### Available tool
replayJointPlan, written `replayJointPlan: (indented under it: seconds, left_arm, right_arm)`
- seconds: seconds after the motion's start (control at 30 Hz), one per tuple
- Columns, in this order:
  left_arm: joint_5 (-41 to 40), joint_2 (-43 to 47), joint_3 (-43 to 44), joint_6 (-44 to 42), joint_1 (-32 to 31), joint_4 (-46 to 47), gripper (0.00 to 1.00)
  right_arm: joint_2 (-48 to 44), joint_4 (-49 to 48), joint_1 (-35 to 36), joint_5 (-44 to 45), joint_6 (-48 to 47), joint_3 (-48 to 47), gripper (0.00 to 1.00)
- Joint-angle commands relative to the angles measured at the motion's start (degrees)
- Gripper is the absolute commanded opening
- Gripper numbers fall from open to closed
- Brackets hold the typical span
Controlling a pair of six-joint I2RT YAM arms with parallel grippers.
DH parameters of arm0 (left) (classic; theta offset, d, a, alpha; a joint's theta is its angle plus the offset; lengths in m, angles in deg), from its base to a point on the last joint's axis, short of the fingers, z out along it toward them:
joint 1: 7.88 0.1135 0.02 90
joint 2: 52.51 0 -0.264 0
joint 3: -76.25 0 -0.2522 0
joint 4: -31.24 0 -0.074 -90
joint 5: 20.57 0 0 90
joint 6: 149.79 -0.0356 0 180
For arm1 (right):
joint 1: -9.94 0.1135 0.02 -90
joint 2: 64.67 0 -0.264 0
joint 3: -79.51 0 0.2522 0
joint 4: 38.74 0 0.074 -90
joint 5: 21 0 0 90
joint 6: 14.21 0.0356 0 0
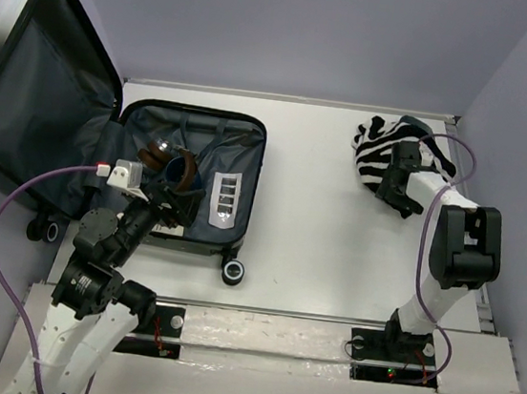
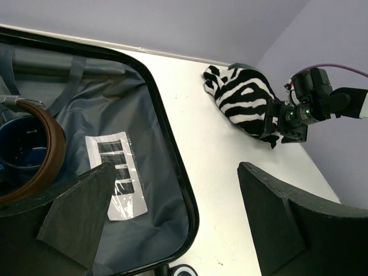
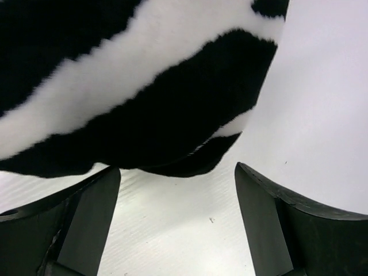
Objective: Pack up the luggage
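We're fetching the zebra cloth (image 1: 378, 144) — right gripper (image 3: 175, 178) wide at its edge, nothing held. The luggage (image 1: 246, 152) lies open at the table's left, left gripper (image 2: 175, 168) wide and empty above it. Next, we judge: nudge in, pinch the cloth.

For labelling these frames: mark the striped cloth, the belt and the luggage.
striped cloth (image 1: 374, 145), top view, its left folds.
belt (image 2: 54, 148), left wrist view, brown outer band.
luggage (image 1: 39, 102), top view, grey lid lining.
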Motion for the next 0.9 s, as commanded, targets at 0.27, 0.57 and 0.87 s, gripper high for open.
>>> replayJointPlan:
  seconds: [0.27,0.57,0.87]
  left_arm:
    - [0.1,-1.2,1.4,-1.1,-0.5,2.6,0.99]
    - [-0.3,-3.0,1.8,-0.8,-0.6,3.2,0.99]
    - [12.0,-11.4,5.8,4.6,-0.7,5.1,0.99]
  right_arm:
    - [0.5,-5.5,-3.1,-20.1,0.5,4.1,0.23]
    - [-13.5,-10.0,22.8,-26.3,12.4,14.1,0.16]
    - [-25.6,-6.8,28.9,-21.4,13.3,14.6,0.91]
